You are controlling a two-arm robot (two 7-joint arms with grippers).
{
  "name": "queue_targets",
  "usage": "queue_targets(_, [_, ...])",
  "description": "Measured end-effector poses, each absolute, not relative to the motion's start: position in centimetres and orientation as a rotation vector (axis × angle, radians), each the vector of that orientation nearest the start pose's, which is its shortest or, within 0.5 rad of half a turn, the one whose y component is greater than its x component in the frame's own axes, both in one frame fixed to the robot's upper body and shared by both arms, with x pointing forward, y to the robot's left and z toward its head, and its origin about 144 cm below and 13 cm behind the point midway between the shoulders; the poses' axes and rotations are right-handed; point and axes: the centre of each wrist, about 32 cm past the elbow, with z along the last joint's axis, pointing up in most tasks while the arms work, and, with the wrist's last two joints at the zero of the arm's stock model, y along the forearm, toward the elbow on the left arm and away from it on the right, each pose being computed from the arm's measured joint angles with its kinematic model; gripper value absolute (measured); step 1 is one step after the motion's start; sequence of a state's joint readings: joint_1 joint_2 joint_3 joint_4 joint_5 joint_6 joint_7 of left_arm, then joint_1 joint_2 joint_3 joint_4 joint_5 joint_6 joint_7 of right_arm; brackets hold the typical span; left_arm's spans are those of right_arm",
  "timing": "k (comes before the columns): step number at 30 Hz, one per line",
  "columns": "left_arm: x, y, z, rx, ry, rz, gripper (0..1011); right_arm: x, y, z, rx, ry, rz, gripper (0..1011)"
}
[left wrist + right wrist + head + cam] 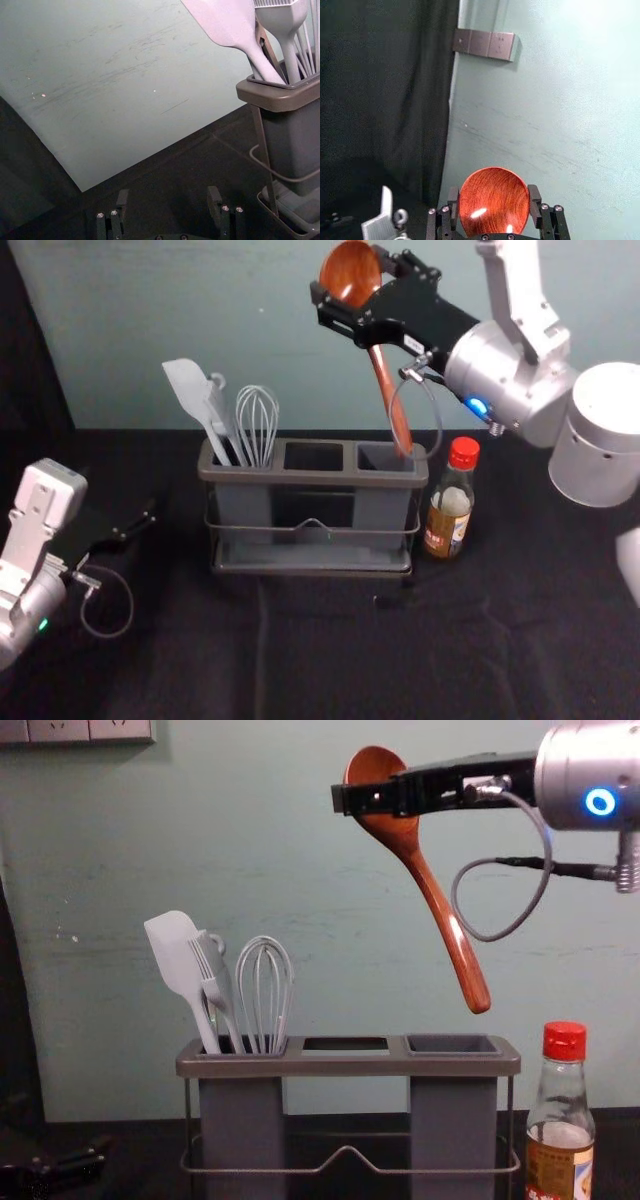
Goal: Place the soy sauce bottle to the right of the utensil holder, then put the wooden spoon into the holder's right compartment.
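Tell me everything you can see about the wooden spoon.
The wooden spoon is reddish-brown with visible grain and a glossy finish. It has a rounded bowl and a long, slim handle. The right gripper holds it in the air by the bowl, one finger on each side. It tilts bowl up, the handle slanting down toward the robot's right, its tip above the holder's right compartment, not inside.

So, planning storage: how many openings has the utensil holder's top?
3: the left opening, holding the whisk; the middle opening; and the right opening, below the wooden spoon.
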State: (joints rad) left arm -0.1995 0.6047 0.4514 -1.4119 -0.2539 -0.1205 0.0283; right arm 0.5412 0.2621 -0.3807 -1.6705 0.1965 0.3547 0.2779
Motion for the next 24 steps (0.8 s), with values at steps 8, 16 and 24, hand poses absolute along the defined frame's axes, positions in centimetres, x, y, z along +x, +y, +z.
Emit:
queue_targets(8, [48.9,31.0,114.0,0.304,-0.285,1.248,1012,56.1,-17.3,134.4,-0.077,-0.271,-0.969,837])
queue_targets(16, [48.9,31.0,114.0,0.304,-0.285,1.248,1011,57.8,-16.9,133.7,-0.102,-0.252,-0.964,838])
queue_targets(24, [48.9,31.0,114.0,0.304,-0.285,1.248,1011,58.7,-16.6,133.0,-0.123,-0.239,-0.958,837])
